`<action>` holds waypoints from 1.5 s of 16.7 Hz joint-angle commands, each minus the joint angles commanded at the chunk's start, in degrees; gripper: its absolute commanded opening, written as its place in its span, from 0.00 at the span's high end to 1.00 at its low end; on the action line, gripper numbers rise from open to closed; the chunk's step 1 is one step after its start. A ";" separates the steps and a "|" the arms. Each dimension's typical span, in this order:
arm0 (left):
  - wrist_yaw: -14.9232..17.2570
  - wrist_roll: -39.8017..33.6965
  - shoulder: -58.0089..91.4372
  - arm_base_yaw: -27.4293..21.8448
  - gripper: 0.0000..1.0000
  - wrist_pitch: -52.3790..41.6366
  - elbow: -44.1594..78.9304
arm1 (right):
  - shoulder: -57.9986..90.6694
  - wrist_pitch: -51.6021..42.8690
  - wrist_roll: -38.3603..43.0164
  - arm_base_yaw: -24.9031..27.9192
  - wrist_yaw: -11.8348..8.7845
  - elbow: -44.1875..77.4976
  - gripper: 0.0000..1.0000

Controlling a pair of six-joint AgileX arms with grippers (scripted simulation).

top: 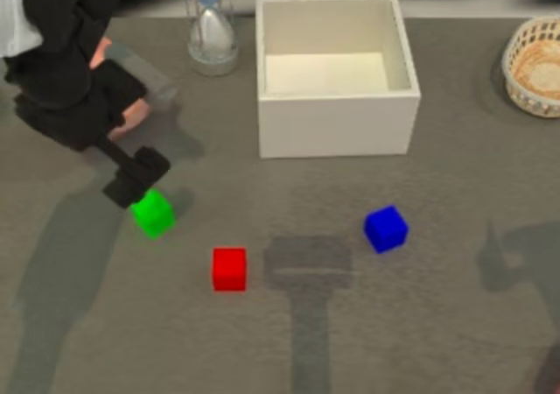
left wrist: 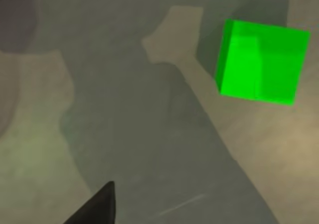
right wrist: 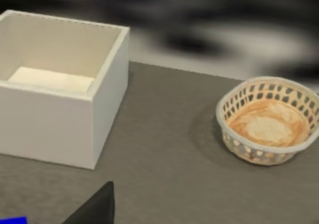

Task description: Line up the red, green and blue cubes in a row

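Our left gripper point(top: 138, 181) hangs just beside the green cube point(top: 153, 213), at its eleven o'clock, with the arm reaching in from the table's upper left; we cannot tell how its jaws stand. The green cube is bright, plain and sharp-edged, resting on the grey table point(top: 455, 306). The red cube point(top: 229, 269) sits at its four o'clock, apart from it, and the deep blue cube point(top: 386, 228) lies well off at three o'clock, turned slightly askew, below the white box point(top: 337, 123). Our right gripper is out of the top view
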 joint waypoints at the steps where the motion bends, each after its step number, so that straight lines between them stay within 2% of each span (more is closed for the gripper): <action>1: -0.01 1.00 3.61 -0.51 0.00 -1.71 2.87 | -4.79 2.68 1.15 -1.30 0.34 -4.70 0.00; 6: -0.09 4.15 14.48 -2.09 0.00 -6.95 12.26 | -19.54 11.71 4.92 -5.43 1.67 -19.07 0.00; 14: -0.11 4.58 16.10 -2.06 0.00 -7.42 13.45 | -21.26 12.86 5.40 -5.93 1.85 -20.76 0.00; 21: -0.06 4.67 21.42 -2.19 0.00 5.49 6.36 | -21.26 12.86 5.40 -5.93 1.85 -20.76 0.00; 25: -0.05 4.69 22.61 -2.20 0.00 7.82 4.87 | -21.26 12.86 5.40 -5.93 1.85 -20.76 0.00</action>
